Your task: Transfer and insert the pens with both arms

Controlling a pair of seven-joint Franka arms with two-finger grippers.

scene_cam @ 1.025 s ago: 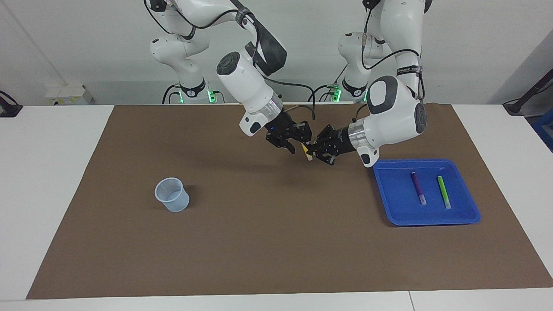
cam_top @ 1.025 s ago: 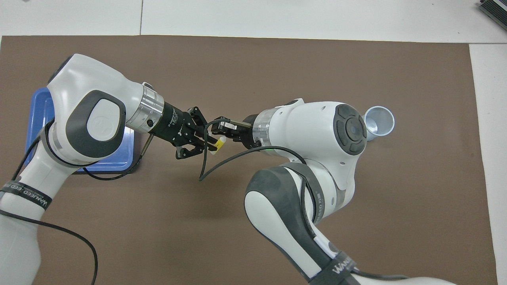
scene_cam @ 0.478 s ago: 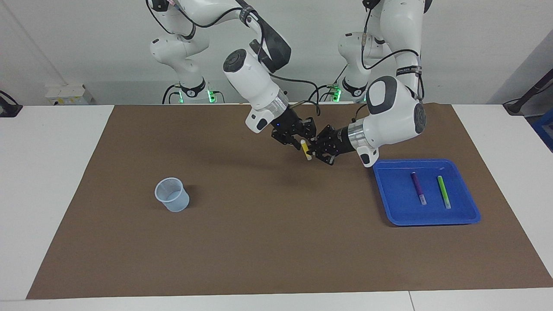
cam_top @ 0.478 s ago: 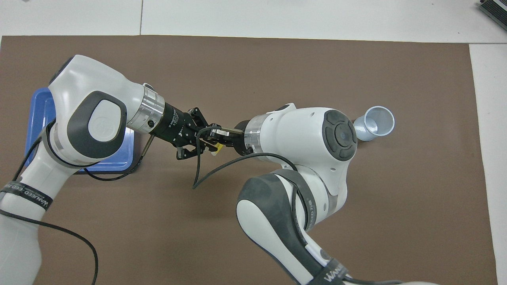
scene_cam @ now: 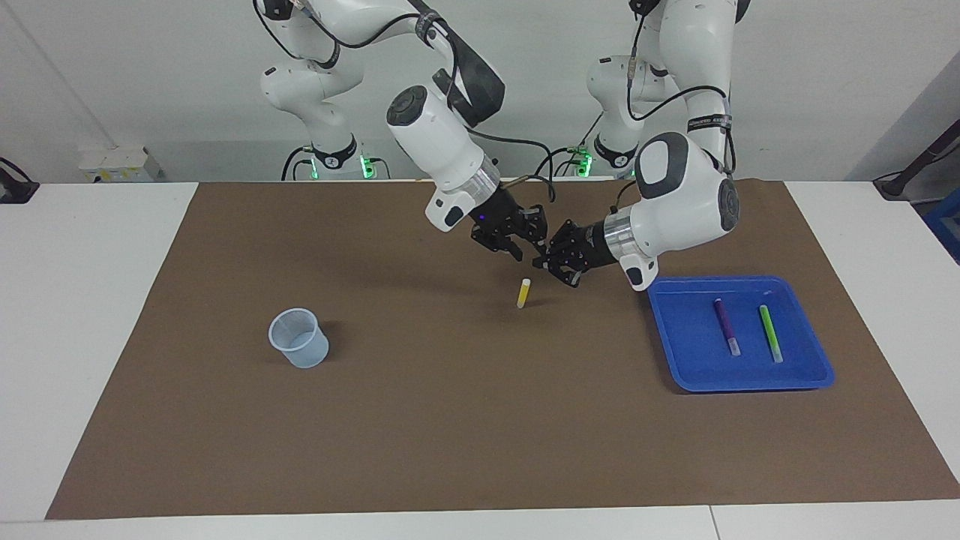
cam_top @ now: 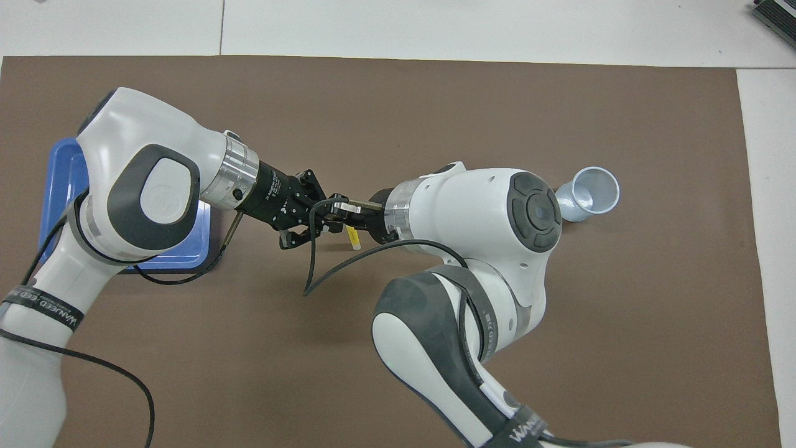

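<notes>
The yellow pen [scene_cam: 523,292] is free of both grippers, just below them over the brown mat [scene_cam: 450,420], pale end up; I cannot tell whether it rests on the mat. In the overhead view the yellow pen [cam_top: 352,238] shows beside the right wrist. My left gripper [scene_cam: 550,260] is shut on nothing. My right gripper [scene_cam: 517,244] hangs tip to tip with it above the mat's middle. The purple pen [scene_cam: 725,326] and the green pen [scene_cam: 770,333] lie side by side in the blue tray [scene_cam: 750,382].
A pale translucent cup [scene_cam: 298,338] stands upright on the mat toward the right arm's end. The left forearm hides most of the blue tray [cam_top: 59,180] in the overhead view. A black cable [cam_top: 323,274] droops under the right wrist.
The yellow pen, held between the two grippers half a second ago, has slipped out and dropped below them. The left gripper has shut fully. Both arms have hardly moved.
</notes>
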